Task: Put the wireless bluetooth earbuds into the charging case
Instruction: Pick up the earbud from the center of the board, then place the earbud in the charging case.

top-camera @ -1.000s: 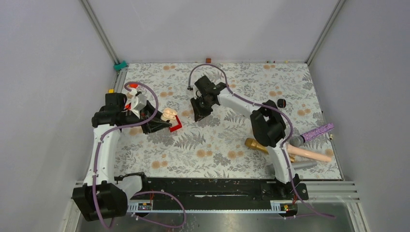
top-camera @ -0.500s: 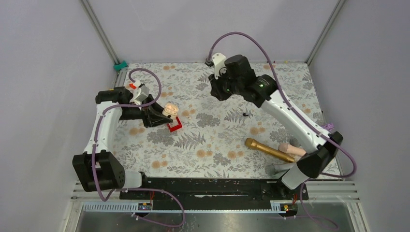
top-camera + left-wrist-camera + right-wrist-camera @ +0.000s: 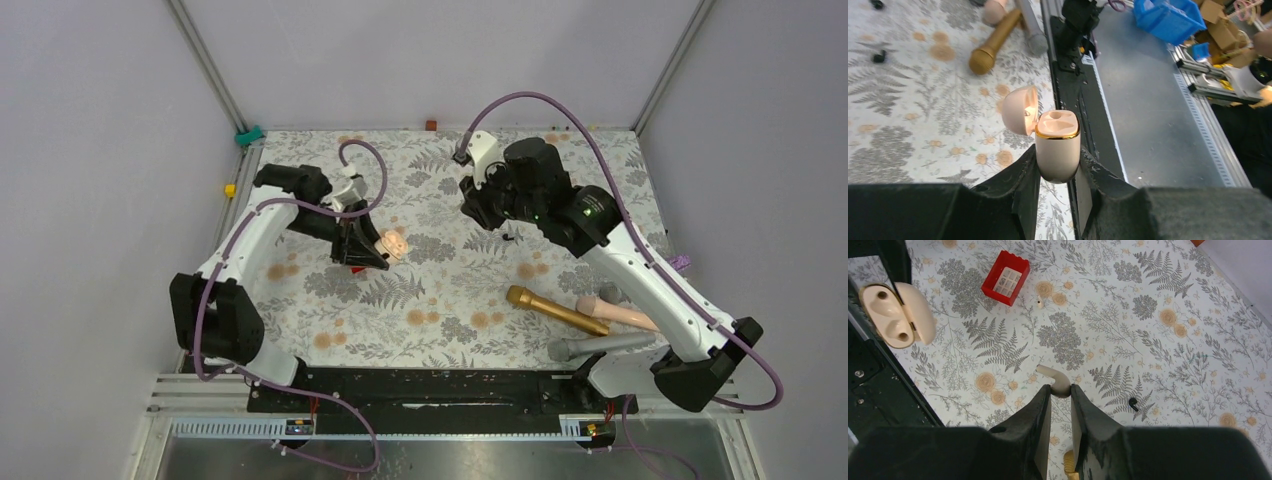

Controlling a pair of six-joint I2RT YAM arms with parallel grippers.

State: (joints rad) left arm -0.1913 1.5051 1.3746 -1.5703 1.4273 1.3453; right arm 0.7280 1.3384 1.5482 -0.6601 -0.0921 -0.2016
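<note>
Right gripper (image 3: pixel 1060 390): closed on a pale earbud (image 3: pixel 1052 376), pinched at its head with the stem sticking out sideways, held clear above the desk.
Left gripper (image 3: pixel 1058 164): clamped on the lower body of the charging case (image 3: pixel 1058 145), also off the desk.
Case attitude: lid (image 3: pixel 1020 110) hinged open, wells turned up and toward the right arm. Judged: presented this way so the bud can go straight in.
Gap: bud and case are well apart. Both wells look empty, so insertion is not yet done.
Other buds: one black earbud (image 3: pixel 1133 402) lies on the desk near the right gripper. A small pale bit (image 3: pixel 1040 303) lies just beside the red box (image 3: pixel 1005 277); too small to identify.
Desk (image 3: pixel 450 300): flat, matt cover printed with ferns and flowers.
Clutter: gold microphone (image 3: pixel 555 310), plus a pink and a grey one, lie near the right arm's base, away from the work.
Room: plain pale walls, aluminium posts at the corners.
</note>
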